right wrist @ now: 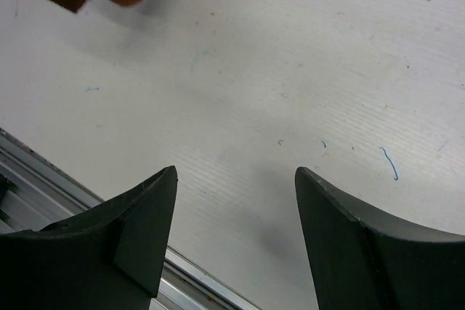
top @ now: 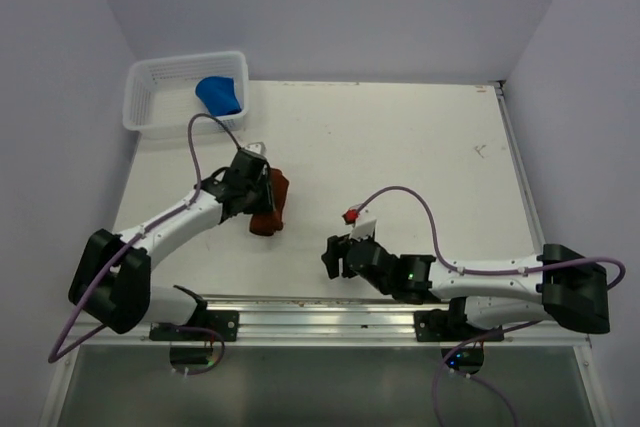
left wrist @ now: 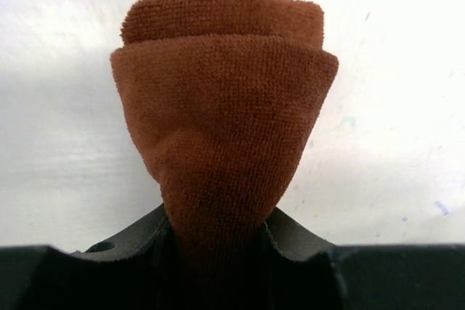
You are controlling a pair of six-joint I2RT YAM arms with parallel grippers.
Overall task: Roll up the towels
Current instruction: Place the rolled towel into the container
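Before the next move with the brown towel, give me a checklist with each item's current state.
1. Left gripper shut on brown towel: ok.
2. Brown towel rolled in layers: ok.
3. Roll's far end tucked: cannot tell.
4. Right gripper open, empty, apart from the towel: ok.
5. Blue towel in basket: ok.

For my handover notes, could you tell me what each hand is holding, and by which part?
The left hand pinches the folded rust-brown towel by its bunched middle; the right hand is open, holding nothing.
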